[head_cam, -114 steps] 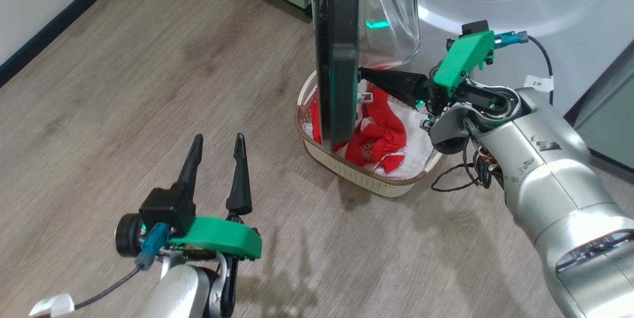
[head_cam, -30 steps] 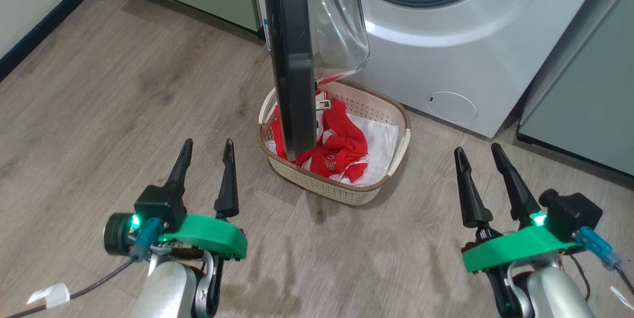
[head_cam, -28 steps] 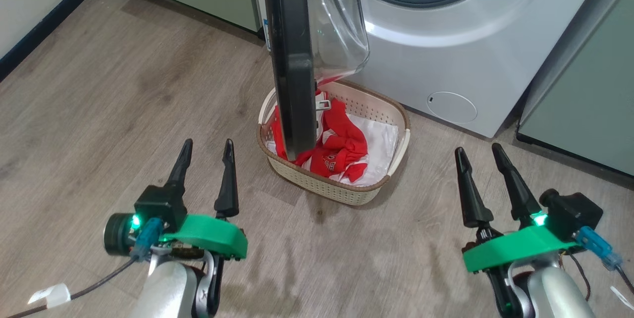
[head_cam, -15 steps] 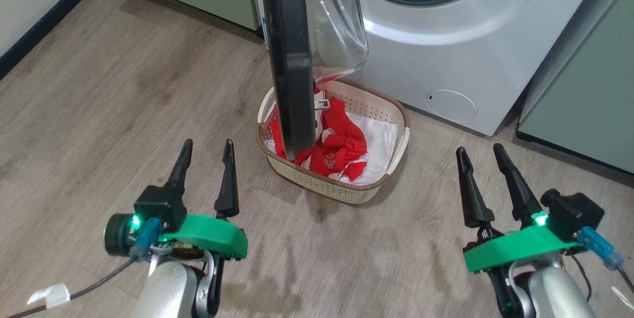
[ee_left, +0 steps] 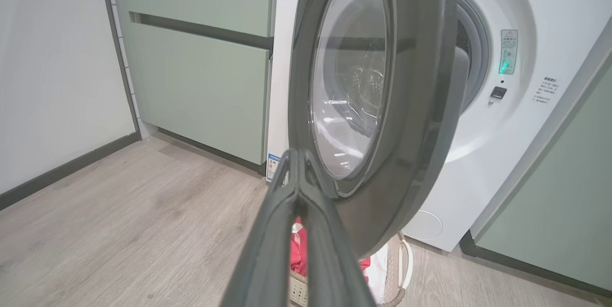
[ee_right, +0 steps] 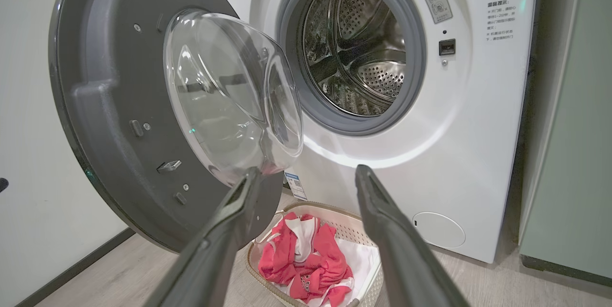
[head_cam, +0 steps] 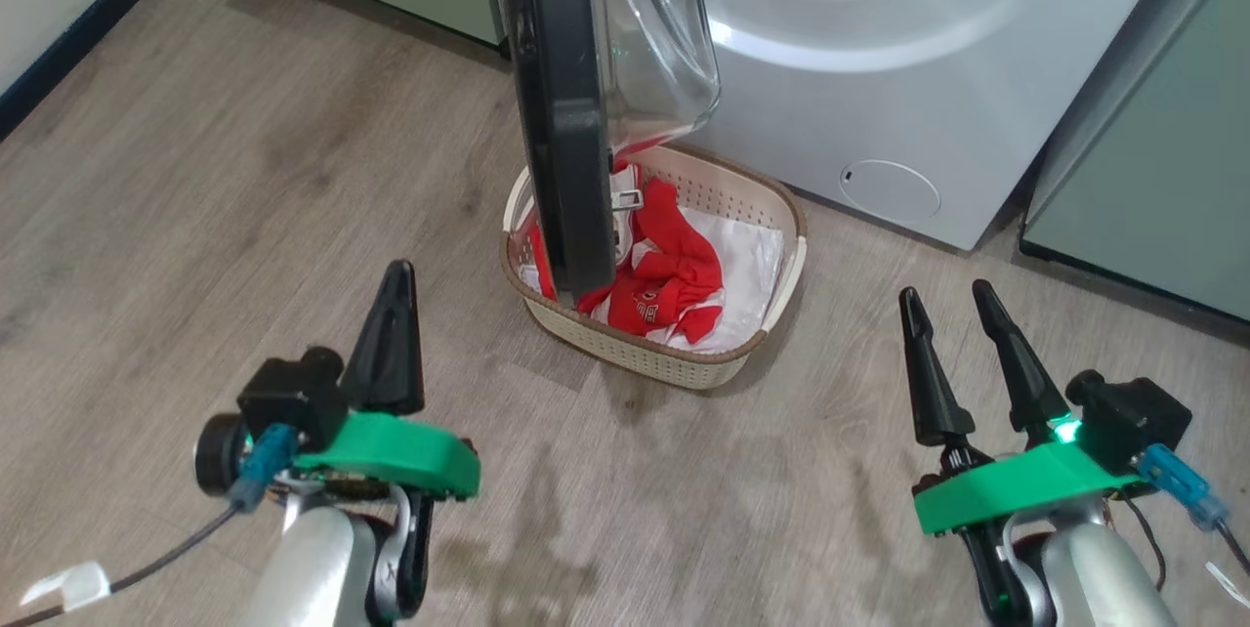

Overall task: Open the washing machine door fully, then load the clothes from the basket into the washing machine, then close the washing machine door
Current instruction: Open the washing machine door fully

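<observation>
A: What is different at the left gripper now?

B: Its two fingers stood apart a moment ago. Now they are pressed together, with nothing between them. It waits over the floor, to the left of the basket and nearer to the robot.

A: And the right gripper?

B: No change there. Its fingers are apart and empty, to the right of the basket.

A: Where is the washing machine door?

B: It hangs edge-on above the left part of the basket, only partly swung out. It hides some of the clothes, which all lie in the basket. The washing machine stands just behind the basket.

A: So what does the closing mean?

B: I think the joined fingers make one blunt tip, ready to push the door wider. The door seems not fully open, so loading cannot start yet.
</observation>
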`<state>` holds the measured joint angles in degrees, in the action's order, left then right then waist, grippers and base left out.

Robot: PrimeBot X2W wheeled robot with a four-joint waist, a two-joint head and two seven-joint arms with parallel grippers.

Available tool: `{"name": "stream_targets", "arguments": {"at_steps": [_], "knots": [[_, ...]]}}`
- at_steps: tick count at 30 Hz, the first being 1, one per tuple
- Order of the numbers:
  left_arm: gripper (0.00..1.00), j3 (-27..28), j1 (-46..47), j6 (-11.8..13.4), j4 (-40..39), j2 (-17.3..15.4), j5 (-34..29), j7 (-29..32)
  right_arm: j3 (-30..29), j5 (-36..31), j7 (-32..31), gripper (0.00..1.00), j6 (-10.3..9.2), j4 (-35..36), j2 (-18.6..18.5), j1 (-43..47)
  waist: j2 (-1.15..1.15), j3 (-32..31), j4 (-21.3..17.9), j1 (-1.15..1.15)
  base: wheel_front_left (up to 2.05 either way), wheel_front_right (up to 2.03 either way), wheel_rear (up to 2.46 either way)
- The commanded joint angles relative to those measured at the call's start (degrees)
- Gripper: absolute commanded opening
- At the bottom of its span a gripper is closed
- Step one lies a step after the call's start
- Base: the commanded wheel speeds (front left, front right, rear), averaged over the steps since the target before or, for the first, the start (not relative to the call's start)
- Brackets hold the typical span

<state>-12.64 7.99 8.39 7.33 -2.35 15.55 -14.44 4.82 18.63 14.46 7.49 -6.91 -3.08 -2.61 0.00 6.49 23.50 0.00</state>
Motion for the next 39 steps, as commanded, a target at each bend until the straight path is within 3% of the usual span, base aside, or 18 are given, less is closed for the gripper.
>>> {"name": "stream_targets", "arguments": {"at_steps": [1,11,15,24,25,32,39], "knots": [[0.0,2.4,2.7,-0.1,-2.6,-0.5,-0.1,-0.6,1.5,-0.4,0.3,1.0,0.0,2.1,0.2,-1.9,0.0,0.5,-0.1,0.0,0.0,0.0,0.0],[0.0,8.3,13.1,1.0,-13.4,-0.5,2.0,-0.6,2.0,-2.0,-1.1,1.0,0.0,3.9,0.2,-3.2,0.0,3.9,-0.8,0.0,0.0,0.0,0.0],[0.0,8.2,18.8,1.6,-17.7,-0.5,1.4,-0.6,2.5,-2.3,-1.5,1.0,0.0,4.1,0.2,-3.8,0.0,4.8,-1.6,0.0,0.0,0.0,0.0],[0.0,-4.2,24.4,2.0,-17.8,-0.5,0.5,-0.6,3.3,-2.2,-1.5,1.0,0.0,3.7,0.2,-4.4,0.0,5.6,-3.6,0.0,0.0,0.0,0.0],[0.0,-7.4,24.3,2.2,-16.7,-0.5,1.3,-0.6,3.4,-2.2,-1.4,1.0,0.0,3.7,0.2,-4.5,0.0,5.8,-3.9,0.0,0.0,0.0,0.0],[0.0,-15.5,22.6,2.0,-10.2,-0.5,3.8,-0.6,3.4,-2.0,-1.2,1.0,0.0,3.3,0.2,-4.8,0.0,6.1,-4.5,0.0,0.0,0.0,0.0],[0.0,-18.7,20.3,1.7,-1.1,-0.5,7.1,-0.6,3.4,-1.8,-0.9,1.0,0.0,2.8,0.2,-4.7,0.0,6.1,-4.7,0.0,0.0,0.0,0.0]]}}
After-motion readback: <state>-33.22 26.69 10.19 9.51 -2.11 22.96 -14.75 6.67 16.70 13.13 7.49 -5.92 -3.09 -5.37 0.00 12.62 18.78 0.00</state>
